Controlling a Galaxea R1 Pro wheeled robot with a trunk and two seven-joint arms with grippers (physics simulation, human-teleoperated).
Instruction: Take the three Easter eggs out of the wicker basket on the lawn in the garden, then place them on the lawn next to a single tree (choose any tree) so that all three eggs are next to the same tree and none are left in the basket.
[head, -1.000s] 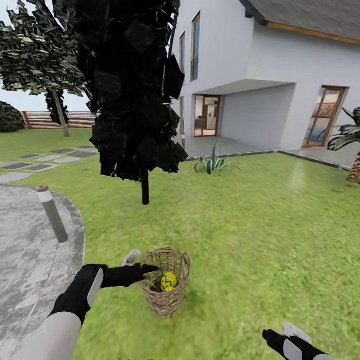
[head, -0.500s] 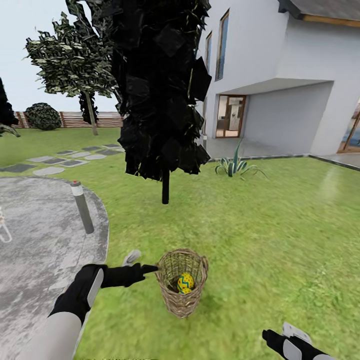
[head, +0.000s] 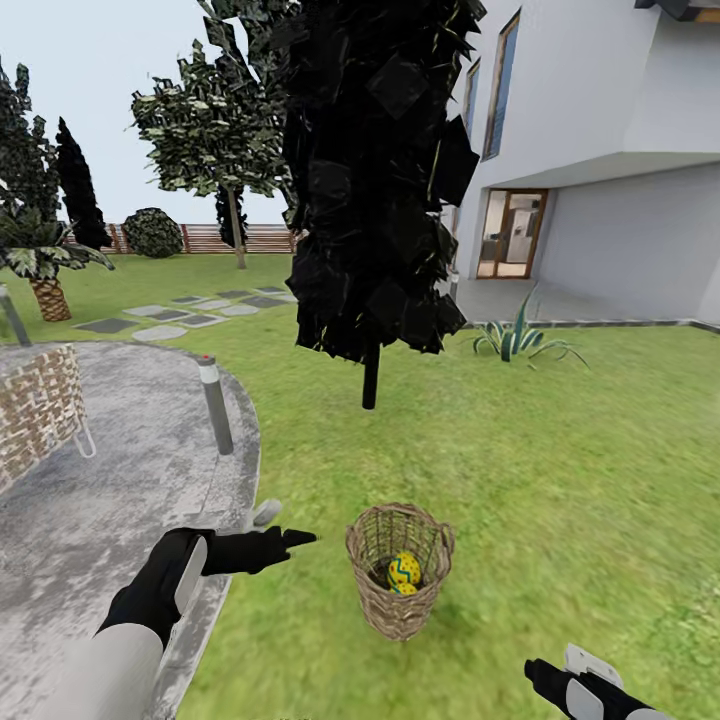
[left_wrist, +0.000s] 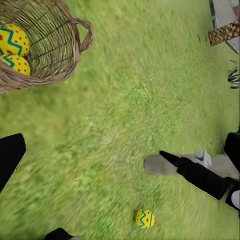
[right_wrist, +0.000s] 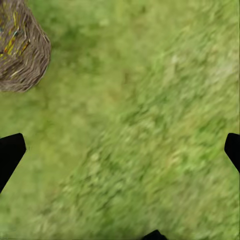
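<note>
The wicker basket stands upright on the lawn in front of me, with two yellow Easter eggs inside it. The left wrist view shows both of these eggs in the basket, and a third egg lying on the grass near my right arm. My left gripper hangs open and empty, a short way left of the basket. My right gripper is open over bare grass. A pale-trunked tree with a mottled crown stands far back.
A black-leaved tree with a thin dark trunk stands just behind the basket. A grey paved area with a bollard and a brick-patterned object lies to the left. A palm, an agave and the house stand further off.
The whole view has swung to the left, so the camera moved. The basket now sits apart from my left gripper, which was at its rim a second ago.
</note>
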